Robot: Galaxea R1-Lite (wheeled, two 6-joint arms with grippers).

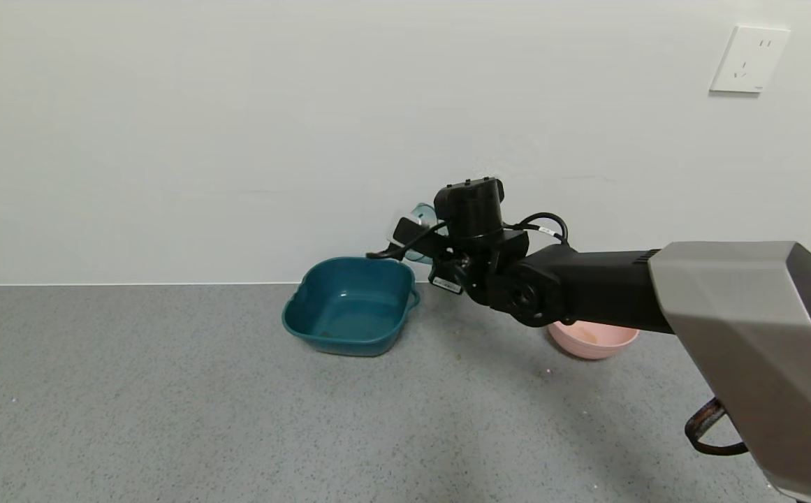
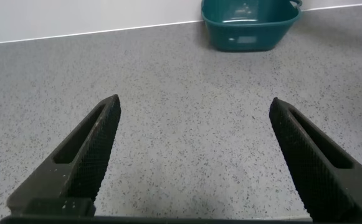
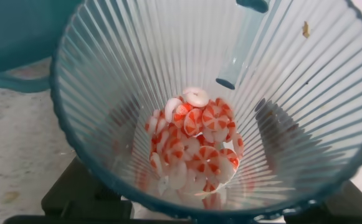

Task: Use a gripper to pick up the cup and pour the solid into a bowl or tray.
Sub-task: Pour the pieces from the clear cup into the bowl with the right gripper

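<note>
My right gripper (image 1: pixel 405 241) is shut on the ribbed blue-tinted cup (image 1: pixel 420 214) and holds it tilted in the air just above the right rear rim of the dark teal basin (image 1: pixel 321 272). In the right wrist view the cup (image 3: pixel 106 81) fills the frame, with the white and orange-red round pieces (image 3: pixel 196 146) piled at its bottom. The basin's edge (image 3: pixel 12 37) shows beside the cup. My left gripper (image 2: pixel 193 118) is open and empty above bare floor, with the basin (image 2: pixel 249 38) far ahead of it.
A round pink bowl (image 1: pixel 592 340) sits on the grey speckled surface to the right of the basin, partly hidden under my right arm. A white wall stands close behind both vessels. A wall socket (image 1: pixel 749 59) is high on the right.
</note>
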